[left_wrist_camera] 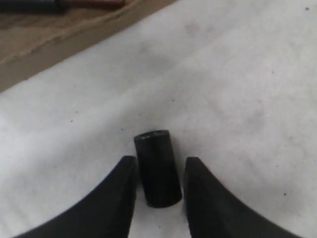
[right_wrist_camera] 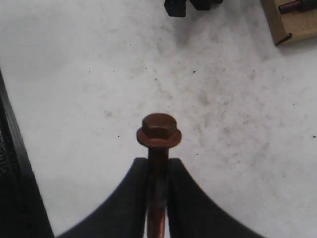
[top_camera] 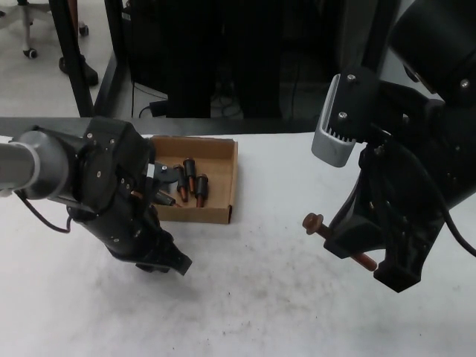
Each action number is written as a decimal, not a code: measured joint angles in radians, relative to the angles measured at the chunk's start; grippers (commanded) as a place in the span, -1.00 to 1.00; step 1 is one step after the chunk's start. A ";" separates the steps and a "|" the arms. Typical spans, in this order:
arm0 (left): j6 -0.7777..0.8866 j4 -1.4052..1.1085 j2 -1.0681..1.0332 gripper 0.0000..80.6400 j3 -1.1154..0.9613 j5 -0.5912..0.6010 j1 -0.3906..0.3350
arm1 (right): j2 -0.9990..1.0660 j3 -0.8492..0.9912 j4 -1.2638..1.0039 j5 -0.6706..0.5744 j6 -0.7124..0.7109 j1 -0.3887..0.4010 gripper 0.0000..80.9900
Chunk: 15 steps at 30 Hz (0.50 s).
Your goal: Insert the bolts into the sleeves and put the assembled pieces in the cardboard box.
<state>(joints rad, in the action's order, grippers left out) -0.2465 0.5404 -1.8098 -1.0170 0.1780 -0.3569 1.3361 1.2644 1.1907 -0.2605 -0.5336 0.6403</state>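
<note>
My left gripper [left_wrist_camera: 159,166] is low over the white bench, open around a short black sleeve [left_wrist_camera: 158,168] whose open end points away from the wrist. In the high view this gripper [top_camera: 169,262] sits just in front of the cardboard box [top_camera: 223,160], which holds several assembled pieces [top_camera: 195,178]. My right gripper [right_wrist_camera: 158,161] is shut on the shank of a copper-coloured bolt [right_wrist_camera: 159,130], hex head outward. The high view shows that bolt [top_camera: 314,222] held above the bench at the right gripper [top_camera: 346,249], head pointing toward the left arm.
The box wall [left_wrist_camera: 44,44] lies close beyond the sleeve, and a box corner [right_wrist_camera: 292,22] appears in the right wrist view near the left arm's fingertips [right_wrist_camera: 190,5]. Bare, scuffed bench [top_camera: 253,282] lies between the arms. The bench's back edge [top_camera: 282,132] runs behind the box.
</note>
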 measured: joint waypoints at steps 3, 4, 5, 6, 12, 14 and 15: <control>0.000 0.003 0.000 -0.20 0.000 0.000 0.000 | 0.000 0.000 0.000 0.000 0.000 0.000 -1.00; 0.000 0.003 0.000 -0.20 -0.003 0.000 0.000 | 0.000 0.000 0.000 0.000 0.000 0.000 -1.00; 0.000 0.003 0.000 -0.20 -0.002 0.000 0.000 | 0.000 0.000 0.000 0.000 0.000 0.000 -1.00; 0.000 0.003 0.000 -0.21 -0.002 0.000 0.000 | 0.000 0.000 0.000 0.000 0.000 0.000 -1.00; 0.011 0.006 0.000 -0.44 -0.002 0.000 0.000 | 0.000 0.000 0.000 0.000 0.000 0.000 -1.00; 0.015 0.006 0.000 -0.55 -0.002 0.003 0.000 | 0.000 0.000 0.000 0.000 0.000 0.000 -1.00; 0.014 0.006 0.000 -0.62 -0.002 0.004 0.000 | 0.000 0.000 0.000 0.000 0.000 0.000 -1.00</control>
<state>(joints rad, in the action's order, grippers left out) -0.2320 0.5467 -1.8098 -1.0194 0.1820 -0.3569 1.3361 1.2644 1.1907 -0.2605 -0.5336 0.6403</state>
